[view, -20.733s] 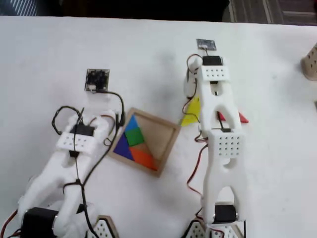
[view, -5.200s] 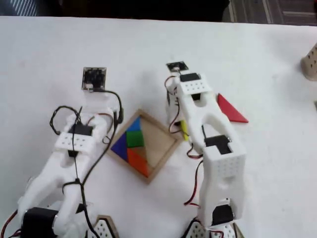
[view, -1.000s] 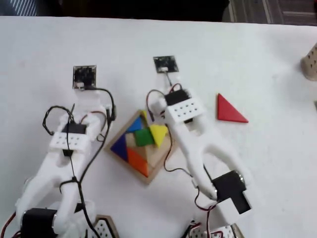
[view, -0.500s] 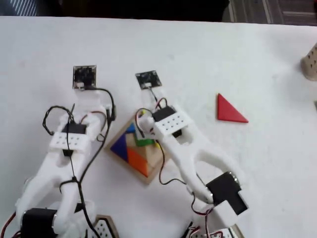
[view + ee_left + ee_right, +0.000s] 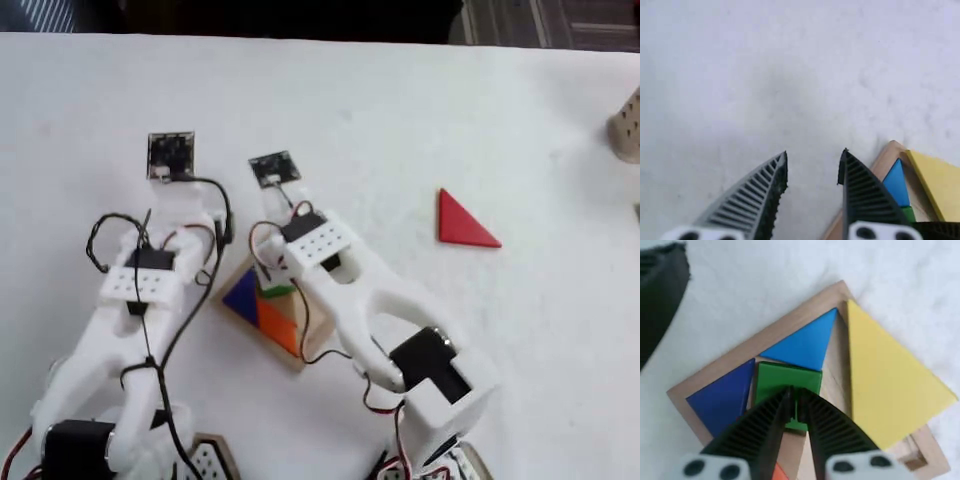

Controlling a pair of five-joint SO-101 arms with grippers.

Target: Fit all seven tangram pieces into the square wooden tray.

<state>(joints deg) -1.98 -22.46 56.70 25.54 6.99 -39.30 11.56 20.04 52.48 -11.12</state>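
Right arm has been swung over the tray (image 5: 790, 324); yellow triangle (image 5: 885, 385) now laid across its rim. Right hand (image 5: 795, 395) pressed together at green square (image 5: 787, 377), nothing pinched; left hand (image 5: 812, 165) spread beside tray. Red triangle (image 5: 462, 222) left on table (image 5: 400, 100), well apart.

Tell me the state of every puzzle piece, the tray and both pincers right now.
wooden tray, partly filled
yellow triangle, across the tray's rim
light blue triangle, in the tray
green square, in the tray, under the right pincer
dark blue triangle, in the tray
orange piece, in the tray
red triangle, loose, outside the tray
left pincer, open, empty, beside the tray
right pincer, almost shut, holding nothing
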